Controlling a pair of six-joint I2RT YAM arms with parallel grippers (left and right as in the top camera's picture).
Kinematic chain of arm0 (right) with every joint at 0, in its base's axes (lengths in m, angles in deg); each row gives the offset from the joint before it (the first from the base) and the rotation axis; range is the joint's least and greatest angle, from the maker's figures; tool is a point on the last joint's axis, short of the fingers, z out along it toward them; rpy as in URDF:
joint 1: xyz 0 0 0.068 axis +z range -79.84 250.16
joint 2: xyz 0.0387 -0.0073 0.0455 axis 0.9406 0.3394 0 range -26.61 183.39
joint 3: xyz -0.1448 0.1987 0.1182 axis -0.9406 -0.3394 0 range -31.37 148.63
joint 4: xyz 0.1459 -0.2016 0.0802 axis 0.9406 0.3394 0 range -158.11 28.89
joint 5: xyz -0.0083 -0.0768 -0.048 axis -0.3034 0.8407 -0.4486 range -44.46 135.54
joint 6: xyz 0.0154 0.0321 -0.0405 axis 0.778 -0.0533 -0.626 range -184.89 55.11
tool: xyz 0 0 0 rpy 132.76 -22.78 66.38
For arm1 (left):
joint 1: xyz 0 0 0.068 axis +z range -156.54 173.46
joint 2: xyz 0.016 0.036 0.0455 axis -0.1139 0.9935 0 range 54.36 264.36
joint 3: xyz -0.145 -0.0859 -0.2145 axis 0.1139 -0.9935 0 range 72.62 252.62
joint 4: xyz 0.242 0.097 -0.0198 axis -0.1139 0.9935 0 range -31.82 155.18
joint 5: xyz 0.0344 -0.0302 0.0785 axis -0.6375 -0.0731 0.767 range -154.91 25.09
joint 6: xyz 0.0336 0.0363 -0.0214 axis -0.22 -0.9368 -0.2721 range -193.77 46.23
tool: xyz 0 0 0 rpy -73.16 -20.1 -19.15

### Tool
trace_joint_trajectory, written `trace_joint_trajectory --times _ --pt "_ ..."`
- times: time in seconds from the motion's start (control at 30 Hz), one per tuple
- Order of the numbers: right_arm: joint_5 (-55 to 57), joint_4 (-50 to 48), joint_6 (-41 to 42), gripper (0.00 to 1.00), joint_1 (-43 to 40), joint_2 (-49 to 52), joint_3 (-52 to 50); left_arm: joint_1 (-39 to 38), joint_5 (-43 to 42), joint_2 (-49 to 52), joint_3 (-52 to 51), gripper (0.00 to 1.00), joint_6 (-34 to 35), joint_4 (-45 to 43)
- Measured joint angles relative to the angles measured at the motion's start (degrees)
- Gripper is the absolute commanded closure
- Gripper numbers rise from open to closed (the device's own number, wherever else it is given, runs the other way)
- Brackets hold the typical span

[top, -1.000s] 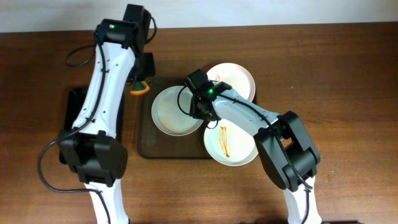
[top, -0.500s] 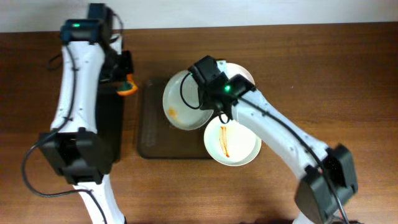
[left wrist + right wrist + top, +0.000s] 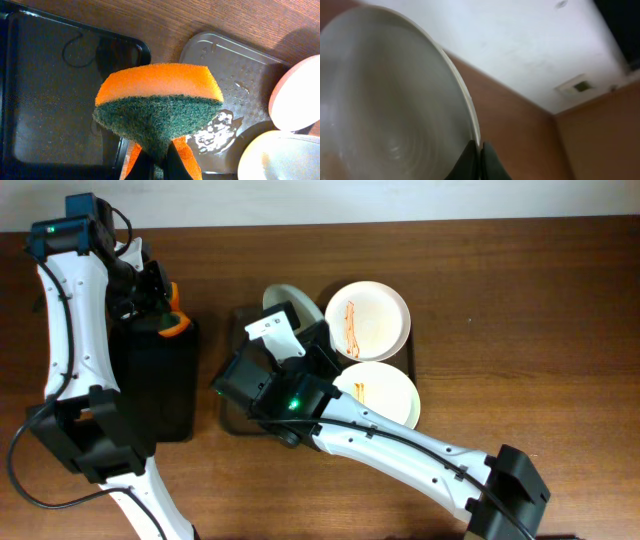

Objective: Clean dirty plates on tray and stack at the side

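Note:
My right gripper (image 3: 480,156) is shut on the rim of a white plate (image 3: 395,100) and holds it tilted on edge, lifted above the tray's left half; in the overhead view only the plate's top (image 3: 287,302) shows behind my raised right wrist (image 3: 300,335). Two more plates, each with an orange-red streak, are on the right of the grey-brown tray (image 3: 232,420): one at the back (image 3: 368,318), one at the front (image 3: 385,395). My left gripper (image 3: 160,167) is shut on an orange and green sponge (image 3: 160,102), held over the gap between the two trays (image 3: 168,320).
A smaller black tray (image 3: 155,385) lies left of the grey-brown tray; its corner shows in the left wrist view (image 3: 50,100), beside the wet grey-brown tray (image 3: 235,65). My right arm stretches across the table's front right.
My right gripper has lifted the plate off the tray, tilted it on edge and risen towards the camera. My left arm has swung left with the sponge, towards the black tray.

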Motion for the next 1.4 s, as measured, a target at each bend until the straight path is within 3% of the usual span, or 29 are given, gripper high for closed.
trace_joint_trajectory --times 0.1,0.17,0.27,0.33,0.53,0.63,0.73,0.77,0.83,0.93,1.03,1.17,1.27,1.4 --pt "-20.4 2.7 3.3 0.96 -1.9 0.1 0.0 0.0 -0.2 0.0 0.0 1.0 -0.1 0.2" --pt "-36.4 3.7 4.6 0.96 -7.5 0.1 0.0 0.0 -0.2 0.0 0.0 1.0 -0.2 0.2" --pt "-54.7 5.1 5.4 0.96 -19.8 -0.3 0.0 0.0 -0.2 0.0 0.0 1.0 -0.2 0.2" --pt "-64.9 7.9 5.5 0.96 -33.2 -2.7 0.0 0.0 -0.3 0.0 0.0 1.0 -0.2 0.2" --pt "-72.3 16.2 3.6 0.96 -64.7 -5.4 -0.9 0.0 -0.3 0.0 0.0 1.0 -0.2 0.2" --pt "-72.7 14.0 3.2 0.96 -76.4 -5.5 -7.7 0.0 -0.3 0.0 0.0 1.0 -0.2 0.2" --pt "-72.9 5.5 2.8 0.94 -81.8 -5.8 -18.6 0.0 -0.3 0.0 0.0 1.0 -0.2 0.3" --pt "-72.9 2.7 2.8 0.67 -82.6 -5.8 -21.8 0.0 -0.3 0.0 0.0 1.0 -0.2 0.4" --pt "-73.3 1.2 2.6 0.55 -82.8 -5.8 -25.2 0.0 -0.3 0.0 0.0 1.0 -0.2 0.4" --pt "-76.7 1.5 1.3 0.56 -82.7 -5.8 -24.6 0.0 -0.3 0.0 0.0 1.0 -0.2 0.3" --pt "-82.9 10.3 -3.3 0.56 -81.6 -6.3 -17.3 -0.9 -0.3 0.0 0.0 1.0 -0.2 0.2" --pt "-87.6 17.9 -9.6 0.66 -71.6 -8.4 -16.0 -3.1 0.0 0.0 0.0 1.0 -0.2 0.2" --pt "-87.8 14.0 -10.1 0.7 -60.7 -8.5 -22.9 -4.5 0.2 0.0 0.0 1.0 -0.2 0.2" --pt "-81.7 3.7 -2.0 0.75 -50.7 -8.6 -31.3 -6.3 3.0 0.0 0.0 1.0 -0.2 0.2"
